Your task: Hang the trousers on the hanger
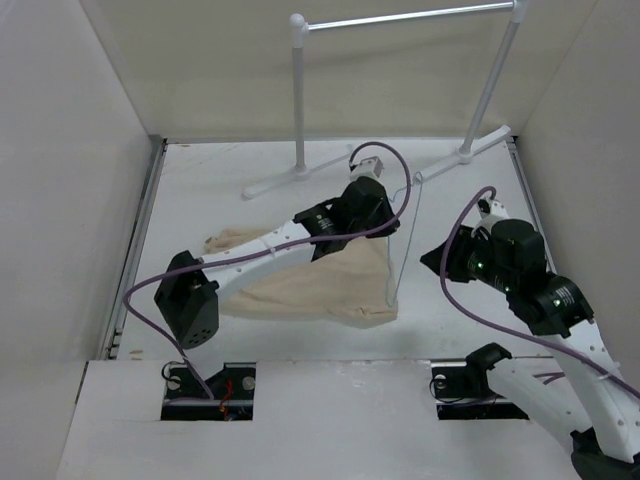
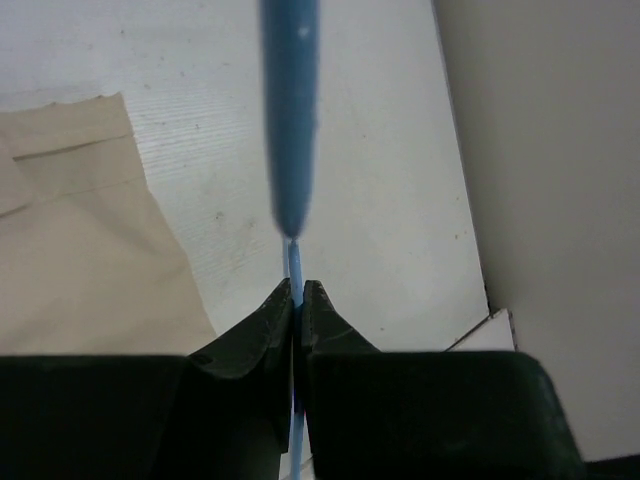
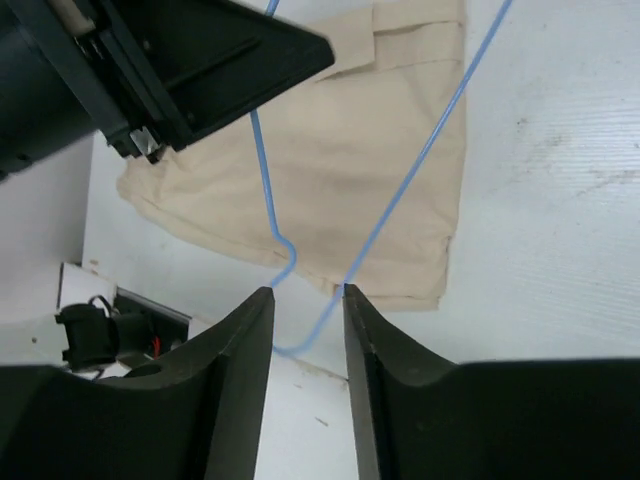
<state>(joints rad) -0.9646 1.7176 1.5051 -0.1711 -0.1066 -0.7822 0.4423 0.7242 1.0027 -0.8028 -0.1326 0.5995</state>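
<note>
The beige trousers (image 1: pixel 300 285) lie flat on the table under my left arm; they also show in the left wrist view (image 2: pixel 80 260) and the right wrist view (image 3: pixel 340 150). The hanger (image 1: pixel 408 240) is a thin pale bluish wire, held up over the trousers' right edge. My left gripper (image 1: pixel 390 205) is shut on the hanger's wire (image 2: pixel 290 120), with its tips (image 2: pixel 297 285) pinching it. My right gripper (image 1: pixel 430 262) is open, and a bent corner of the hanger (image 3: pixel 402 190) sits beyond its fingertips (image 3: pixel 306 292).
A white garment rack with a silver bar (image 1: pixel 400 20) stands at the back, its feet (image 1: pixel 290 178) spread on the table. White walls close in the left, right and back. A raised white ledge (image 1: pixel 330 400) runs along the near edge.
</note>
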